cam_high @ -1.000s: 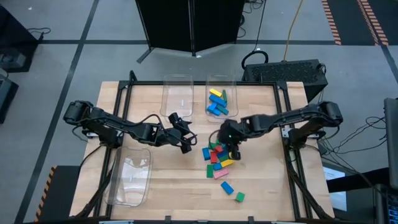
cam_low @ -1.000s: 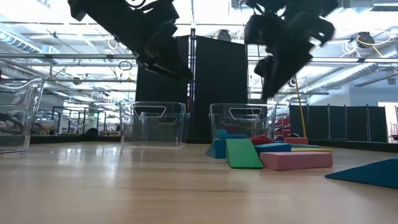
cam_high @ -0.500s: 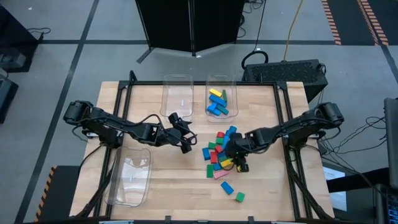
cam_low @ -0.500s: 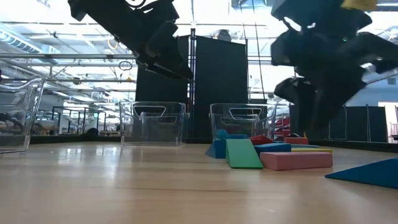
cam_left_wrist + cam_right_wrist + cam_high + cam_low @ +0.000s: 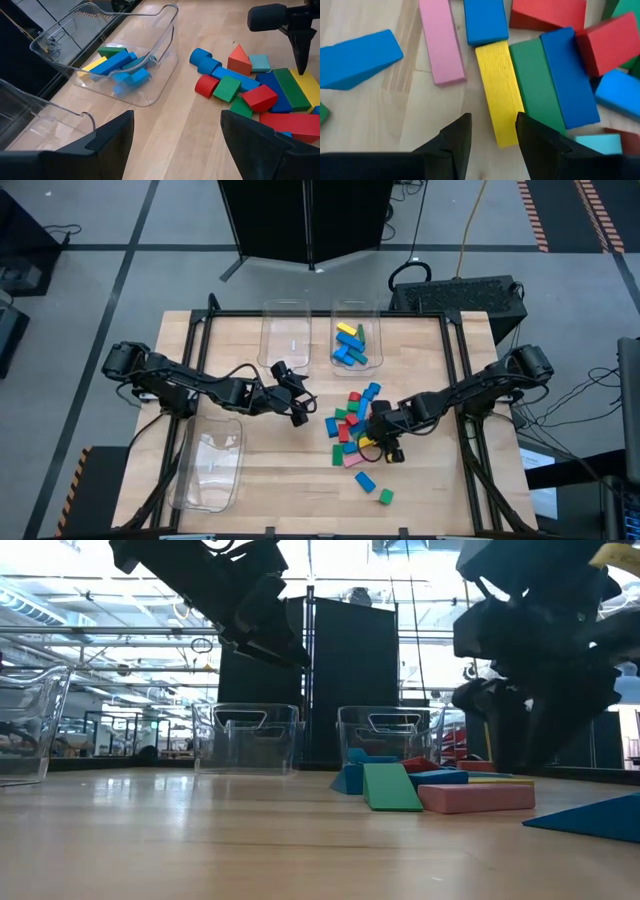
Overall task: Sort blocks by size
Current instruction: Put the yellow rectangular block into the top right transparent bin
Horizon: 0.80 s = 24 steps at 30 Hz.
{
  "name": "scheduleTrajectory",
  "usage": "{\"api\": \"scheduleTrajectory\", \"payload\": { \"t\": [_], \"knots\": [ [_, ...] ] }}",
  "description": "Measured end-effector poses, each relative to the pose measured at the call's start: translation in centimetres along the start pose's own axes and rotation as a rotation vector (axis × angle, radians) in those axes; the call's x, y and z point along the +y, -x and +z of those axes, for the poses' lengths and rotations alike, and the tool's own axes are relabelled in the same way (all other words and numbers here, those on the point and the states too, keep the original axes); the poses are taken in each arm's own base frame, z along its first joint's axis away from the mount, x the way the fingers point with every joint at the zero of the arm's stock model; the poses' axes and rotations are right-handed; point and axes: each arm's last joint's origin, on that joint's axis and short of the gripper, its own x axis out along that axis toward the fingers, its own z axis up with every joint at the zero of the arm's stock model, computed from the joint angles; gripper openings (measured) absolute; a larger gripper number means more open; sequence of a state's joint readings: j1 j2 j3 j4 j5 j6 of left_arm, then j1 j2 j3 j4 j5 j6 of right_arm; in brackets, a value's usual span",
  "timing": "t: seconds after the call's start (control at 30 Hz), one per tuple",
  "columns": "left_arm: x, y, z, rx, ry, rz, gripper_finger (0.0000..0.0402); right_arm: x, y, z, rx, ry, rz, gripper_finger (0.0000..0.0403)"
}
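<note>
Over the loose blocks (image 5: 352, 428) at mid-bench (image 5: 290, 490), the right end effector (image 5: 385, 448) has swung from the pile's far edge to its near-right side and dropped low; fingers half-open, empty. Likely lining up on the long yellow block (image 5: 500, 92). Left end effector (image 5: 300, 408) hasn't moved, wide open, holding nothing. Right wrist view shows yellow lying flush against a green block (image 5: 536, 85); high view hides that. Left wrist view shows sorted pieces in one bin (image 5: 120, 60).
</note>
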<state>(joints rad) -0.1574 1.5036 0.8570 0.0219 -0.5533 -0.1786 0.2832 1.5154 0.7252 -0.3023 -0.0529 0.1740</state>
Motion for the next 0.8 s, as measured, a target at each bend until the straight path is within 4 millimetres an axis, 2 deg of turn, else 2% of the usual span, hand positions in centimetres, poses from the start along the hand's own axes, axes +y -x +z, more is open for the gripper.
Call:
{"api": "scheduleTrajectory", "payload": {
  "t": [0.23,0.6,0.8],
  "knots": [
    [0.0,0.0,0.0,0.0,0.0,0.0,0.0297,0.2,-0.1,-0.4,0.031,-0.047,0.027,0.0147],
    [0.0,0.0,0.0,0.0,0.0,0.0,0.0297,2.6,-0.1,-1.1,0.074,-0.061,0.106,0.0147],
    [0.0,0.0,0.0,0.0,0.0,0.0,0.0297,2.9,0.3,-0.1,0.003,-0.071,-0.004,0.0147]
  ]
}}
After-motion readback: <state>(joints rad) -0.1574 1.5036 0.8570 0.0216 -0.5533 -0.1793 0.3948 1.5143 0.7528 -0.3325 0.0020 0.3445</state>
